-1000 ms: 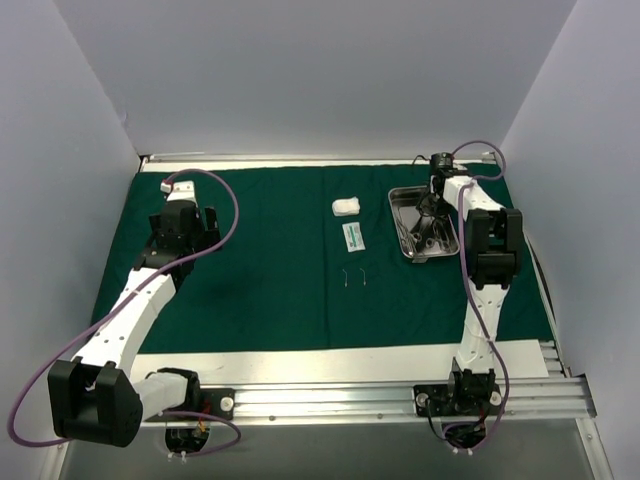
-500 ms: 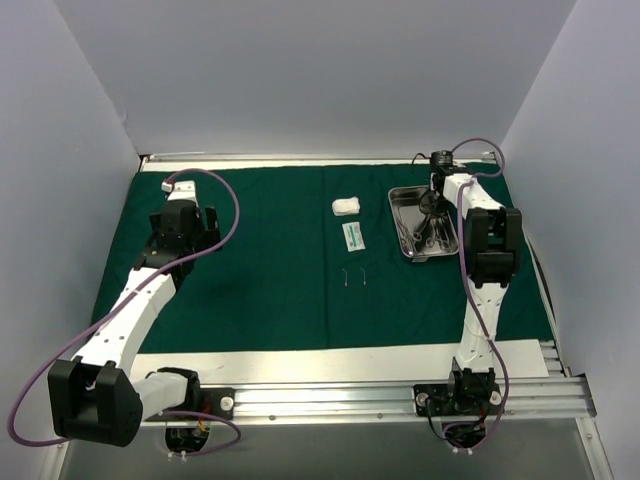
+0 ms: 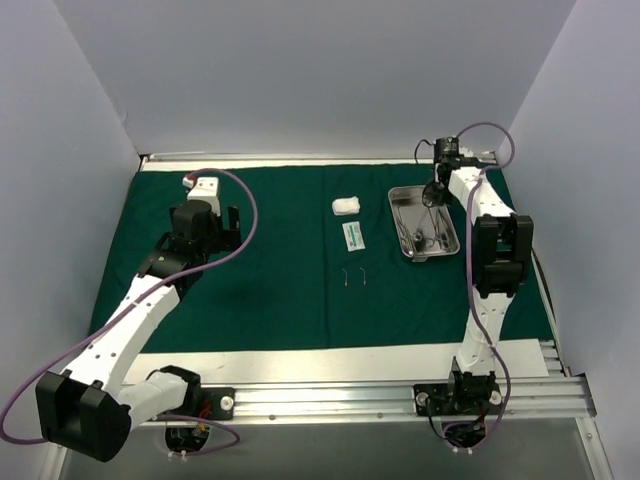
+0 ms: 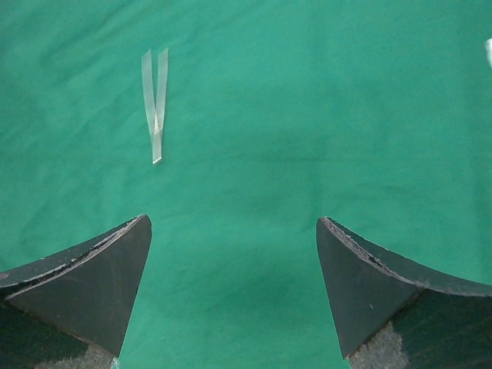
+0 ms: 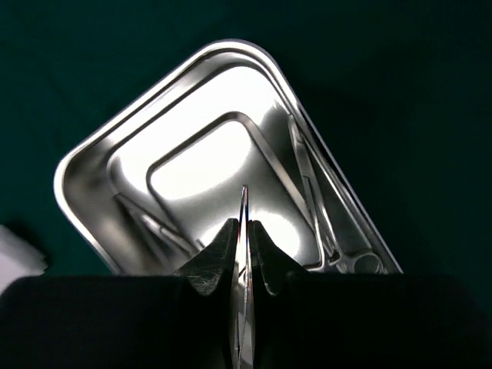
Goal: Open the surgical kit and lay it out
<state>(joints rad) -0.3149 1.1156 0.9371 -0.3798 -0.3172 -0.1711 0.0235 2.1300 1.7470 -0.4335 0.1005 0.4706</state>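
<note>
The dark green drape (image 3: 270,300) lies spread flat over the table. On it at the back right sits the steel tray (image 3: 398,195), with scissor-like instruments (image 5: 338,250) along its side. My right gripper (image 3: 436,190) hangs above the tray (image 5: 77,161), shut on a thin silver instrument (image 5: 244,211) seen edge-on between its fingers. The white gauze wad (image 3: 346,206) and the white-green packet (image 3: 353,236) lie left of the tray. My left gripper (image 3: 222,228) hovers over bare drape (image 4: 323,115), open (image 4: 232,223) and holding nothing. A pale V-shaped tweezers-like piece (image 4: 155,104) lies ahead of it.
Two small thin metal pieces (image 3: 354,278) lie on the drape below the packet. A white strip of table (image 3: 330,362) borders the drape's near edge, ahead of the metal rail. Grey walls close in the back and both sides.
My right gripper closed on the thin instrument in the tray and lifted it toward the back. My left arm shifted a little to the right and farther out, still open.
</note>
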